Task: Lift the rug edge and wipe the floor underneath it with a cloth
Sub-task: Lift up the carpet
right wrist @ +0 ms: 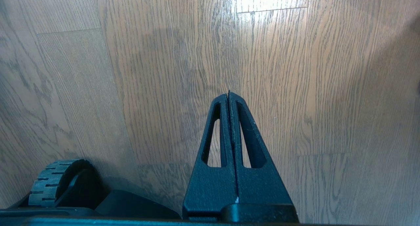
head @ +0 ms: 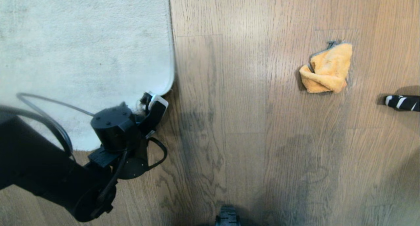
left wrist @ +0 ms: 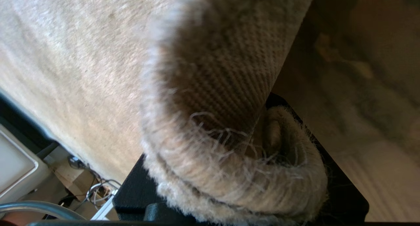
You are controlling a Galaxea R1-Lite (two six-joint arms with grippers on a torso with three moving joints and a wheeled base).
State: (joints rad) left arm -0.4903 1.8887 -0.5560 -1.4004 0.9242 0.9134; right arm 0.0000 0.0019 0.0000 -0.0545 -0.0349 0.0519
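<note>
The pale grey rug [head: 82, 49] lies at the left on the brown plank floor [head: 242, 127]. My left gripper [head: 151, 103] is at the rug's rounded near corner, shut on the rug edge [left wrist: 229, 180]. The edge is bunched between the black fingers [left wrist: 344, 190] and curls up, showing its tan ribbed backing [left wrist: 229, 71]. The orange-yellow cloth [head: 328, 70] lies crumpled on the floor far to the right, untouched. My right gripper [right wrist: 229, 95] is shut and empty over bare floor [right wrist: 164, 71], and is not identifiable in the head view.
A black-and-white striped object [head: 402, 102] pokes in at the right edge near the cloth. A dark part of the base [head: 227, 216] shows at the bottom centre, and a ribbed wheel [right wrist: 54, 183] sits beside the right arm.
</note>
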